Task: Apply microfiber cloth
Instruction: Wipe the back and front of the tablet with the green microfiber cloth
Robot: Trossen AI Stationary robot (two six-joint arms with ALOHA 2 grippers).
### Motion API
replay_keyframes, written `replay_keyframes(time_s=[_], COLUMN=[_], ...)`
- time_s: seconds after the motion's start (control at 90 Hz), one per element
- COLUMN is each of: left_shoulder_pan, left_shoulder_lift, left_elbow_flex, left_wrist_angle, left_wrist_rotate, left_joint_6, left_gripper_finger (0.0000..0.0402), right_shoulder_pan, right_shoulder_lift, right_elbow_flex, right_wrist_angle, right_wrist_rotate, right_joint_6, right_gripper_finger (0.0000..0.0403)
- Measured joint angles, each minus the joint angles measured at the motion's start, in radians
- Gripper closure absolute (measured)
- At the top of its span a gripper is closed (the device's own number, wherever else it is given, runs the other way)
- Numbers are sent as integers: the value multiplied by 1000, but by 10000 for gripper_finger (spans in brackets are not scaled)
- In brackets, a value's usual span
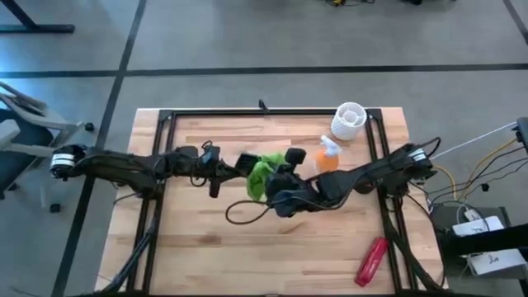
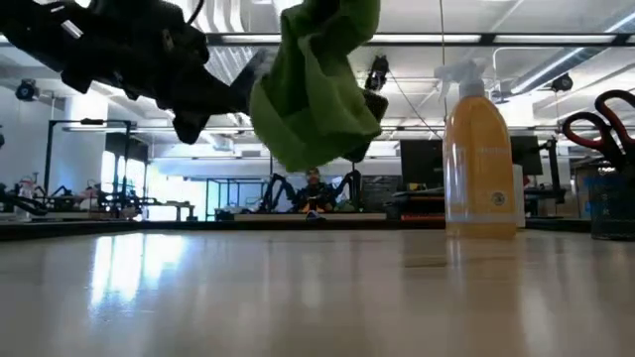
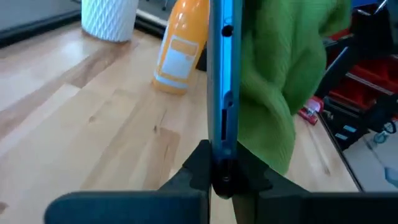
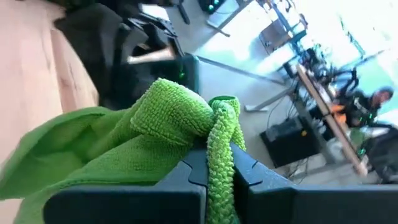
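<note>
Overhead view: I had both arms meeting over the middle of the wooden table [image 1: 206, 256]. The left gripper [image 1: 239, 163] reached in from the left, its fingers pressed together on the edge of a thin, flat dark device [image 3: 222, 74], which stood edge-on in the left wrist view. The right gripper [image 1: 276, 177] came in from the right, its fingers pinching a bunched fold of the green cloth [image 1: 262, 172].

Where the cloth was: it hung clear of the table, raised between the two grippers, and draped against one face of the device. In the low view the cloth [image 2: 317, 84] showed well above the tabletop. In the right wrist view a twisted ridge of the cloth [image 4: 221, 162] ran between the two dark fingers.

Other items: an orange spray bottle [image 1: 327, 155] stood upright just beyond the right arm, and a white ribbed cup [image 1: 348, 120] stood near the far right corner. A red tool [image 1: 370, 261] lay at the near right edge. A black cable [image 1: 239, 216] looped from the right arm, clear of the table.
</note>
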Motion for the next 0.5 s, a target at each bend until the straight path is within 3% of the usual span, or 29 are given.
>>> replay_keyframes(time_s=[0.267,0.378,0.5], left_shoulder_pan=[-22,-34,-38], left_shoulder_lift=[63,53,35], left_elbow_flex=[-2,-2,-2], left_wrist_angle=[79,77,84], left_wrist_rotate=[11,12,16], left_joint_6=[-17,-19,-20], left_gripper_finger=[393,393,393], right_shoulder_pan=[-39,-54,-58], right_shoulder_lift=[94,101,108], right_elbow_flex=[-1,0,0], right_wrist_angle=[213,265,293], right_wrist_rotate=[16,23,-61], right_joint_6=[-238,-258,-258], right_gripper_finger=[403,403,403])
